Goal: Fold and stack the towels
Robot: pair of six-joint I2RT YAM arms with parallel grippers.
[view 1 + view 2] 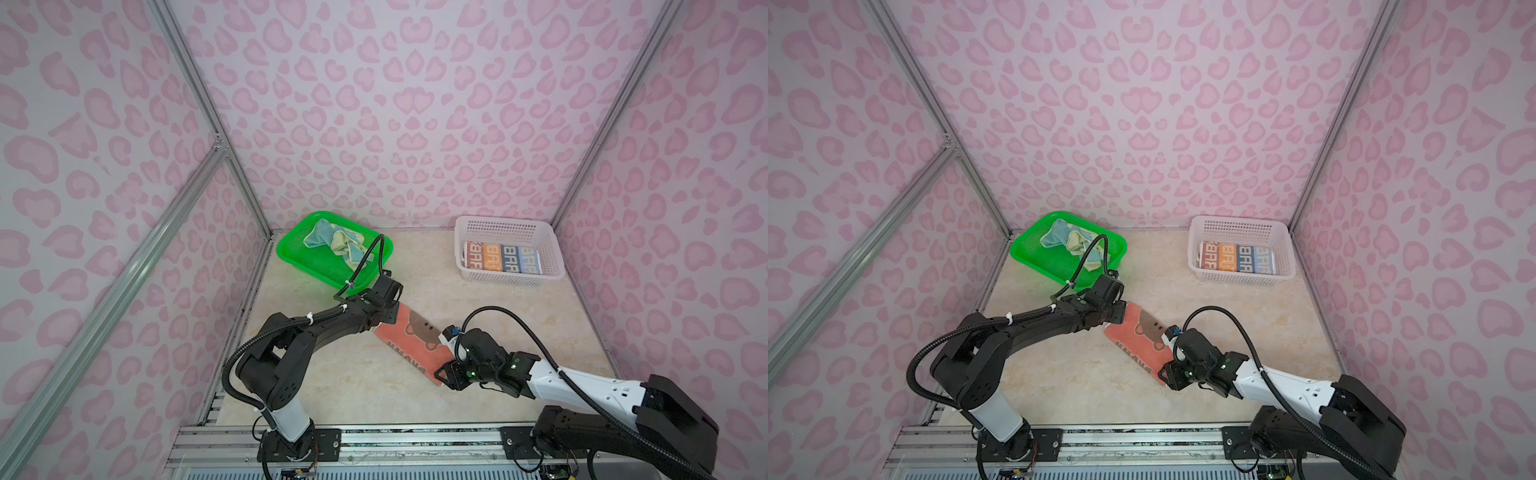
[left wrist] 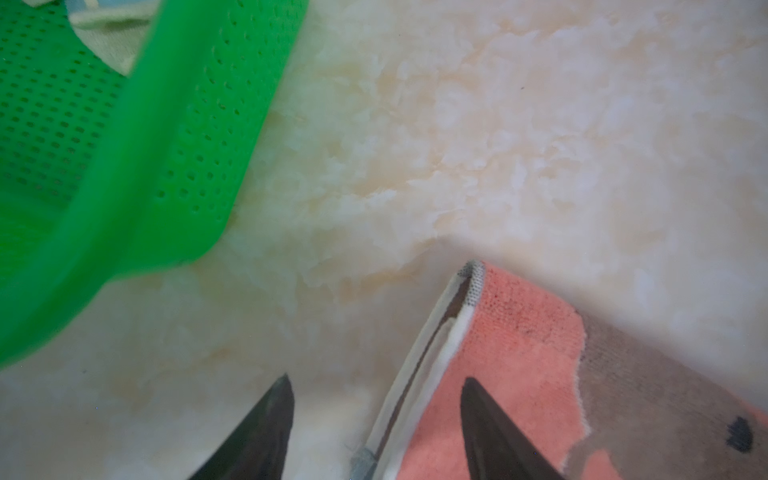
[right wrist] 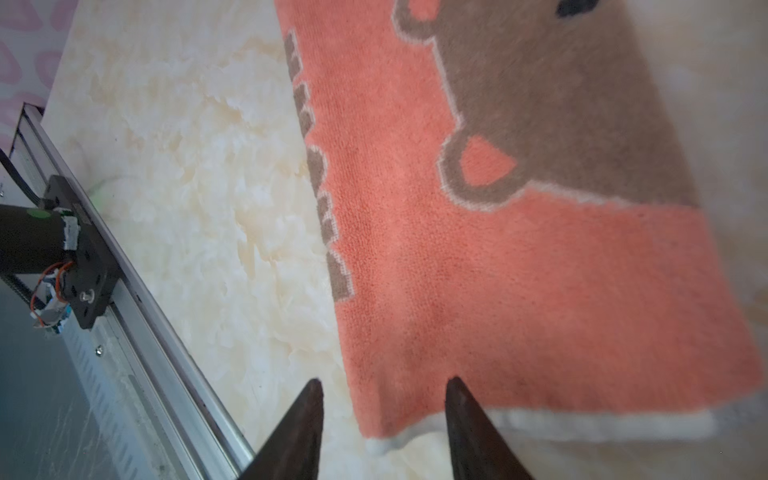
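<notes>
Pink heart-patterned walls close round a cream marbled tabletop (image 1: 353,386). Your orange bear towel (image 1: 415,345) lies folded and flat at lower centre in both top views, slanting from upper left to lower right. Your left gripper (image 2: 376,380) stands at the towel's upper-left end. Its fingers are spread, one over bare table and one over the cloth, with the folded edge between them. Your right gripper (image 3: 384,380) sits at the lower-right end, its fingers likewise apart and astride a corner of the cloth. Up and left of the towel, the green basket (image 1: 299,264) holds crumpled pale towels (image 1: 336,243). At the right of centre, the white basket (image 1: 511,279) holds a folded lettered towel (image 1: 503,257).
</notes>
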